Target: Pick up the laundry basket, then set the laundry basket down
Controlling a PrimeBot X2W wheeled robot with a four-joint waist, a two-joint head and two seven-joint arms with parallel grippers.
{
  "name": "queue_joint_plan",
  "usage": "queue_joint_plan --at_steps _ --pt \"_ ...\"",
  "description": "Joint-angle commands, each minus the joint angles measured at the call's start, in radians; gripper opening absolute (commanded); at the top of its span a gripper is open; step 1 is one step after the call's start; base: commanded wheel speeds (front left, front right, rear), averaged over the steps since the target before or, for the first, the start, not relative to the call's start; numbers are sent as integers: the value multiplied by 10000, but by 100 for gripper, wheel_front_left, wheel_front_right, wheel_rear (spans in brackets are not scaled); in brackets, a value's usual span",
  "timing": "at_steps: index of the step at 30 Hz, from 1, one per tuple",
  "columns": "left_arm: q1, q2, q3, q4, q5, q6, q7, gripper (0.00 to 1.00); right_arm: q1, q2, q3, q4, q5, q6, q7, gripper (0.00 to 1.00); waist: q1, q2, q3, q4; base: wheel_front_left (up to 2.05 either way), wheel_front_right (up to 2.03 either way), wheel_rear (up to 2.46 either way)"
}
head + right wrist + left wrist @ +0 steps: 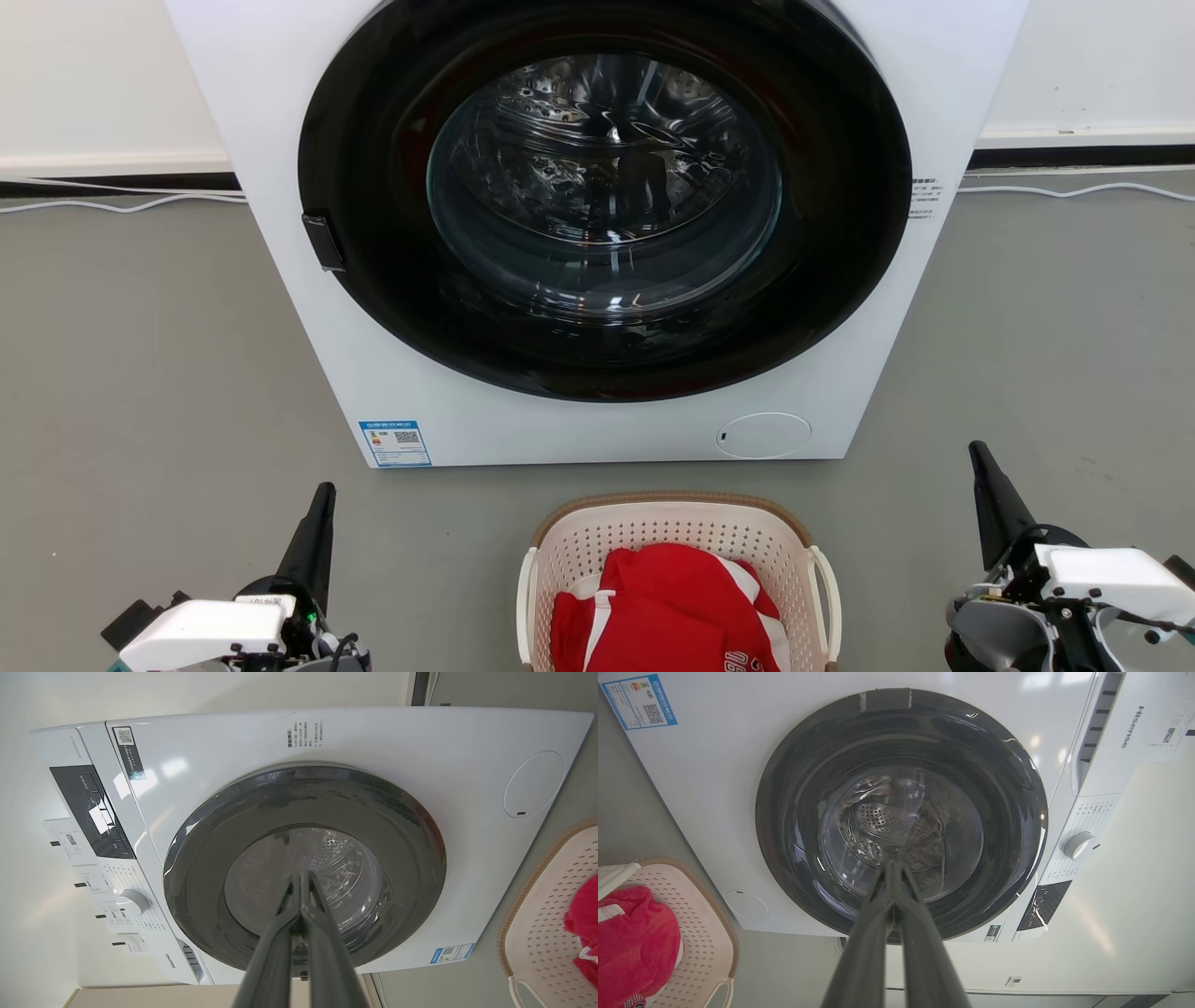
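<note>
Flanking one laundry basket holding one red garment, left pincer and right pincer stand closed, empty.

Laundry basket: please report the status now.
Left claw shut, right claw shut, both empty. Laundry basket on floor between them, red garment inside. Washer close behind it.

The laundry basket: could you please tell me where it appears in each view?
Head view: laundry basket at bottom centre.
Left wrist view: lower left corner.
Right wrist view: right edge, lower half.
Shared landmark: the blue label on the washer.
</note>
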Motion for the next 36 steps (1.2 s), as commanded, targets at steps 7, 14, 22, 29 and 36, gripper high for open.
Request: queue_joint_plan --at_steps 7,14,22,29,36 --pt "-562 137 297 -285 -61 -62 60 0 -110 -29 175 -299 68 73 75 0 0 0 0 0 0 0 0" --pt "-562 137 297 -285 -61 -62 60 0 -110 -29 175 -299 68 73 75 0 0 0 0 0 0 0 0" --pt "-562 137 297 -285 -61 -62 60 0 -110 -29 175 -299 68 73 75 0 0 0 0 0 0 0 0" --pt "-562 137 297 -285 -61 -62 60 0 -110 -29 175 -299 68 73 75 0 0 0 0 0 0 0 0" --pt "-562 137 297 -285 -61 -62 60 0 -110 -29 175 -299 68 73 75 0 0 0 0 0 0 0 0"
